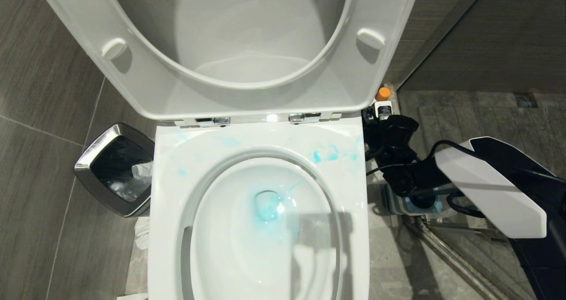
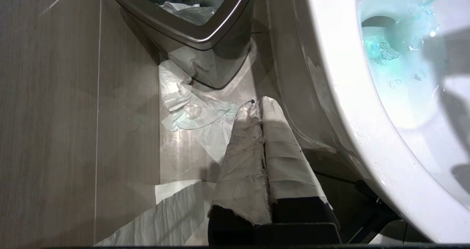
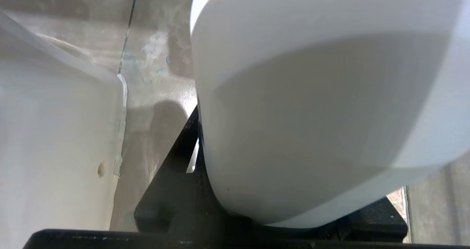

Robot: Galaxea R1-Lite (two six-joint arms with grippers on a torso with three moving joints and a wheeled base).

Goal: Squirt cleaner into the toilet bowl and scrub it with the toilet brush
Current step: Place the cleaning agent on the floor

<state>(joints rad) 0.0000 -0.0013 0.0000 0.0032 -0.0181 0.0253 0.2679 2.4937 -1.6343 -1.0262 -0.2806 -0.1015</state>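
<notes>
The toilet bowl [image 1: 258, 229] stands open with seat and lid raised. Blue cleaner pools at its drain and smears the rim [image 1: 331, 154]. The cleaner bottle [image 1: 383, 94], white with an orange cap, stands upright low beside the toilet's back right corner. My right gripper [image 1: 382, 114] is shut on it. In the right wrist view its white body [image 3: 312, 113] fills the space between the black fingers [image 3: 172, 168]. My left gripper [image 2: 257, 105] hangs shut with nothing in it, over the floor left of the toilet. The toilet brush is hidden. Only a blue-grey base [image 1: 413, 205] shows under my right arm.
A square steel bin [image 1: 115, 171] with rubbish stands left of the toilet. Crumpled tissue [image 2: 191, 109] lies on the floor by it. A metal door rail [image 1: 446, 251] and a glass panel run along the floor on the right. A floor drain [image 1: 525, 100] lies beyond.
</notes>
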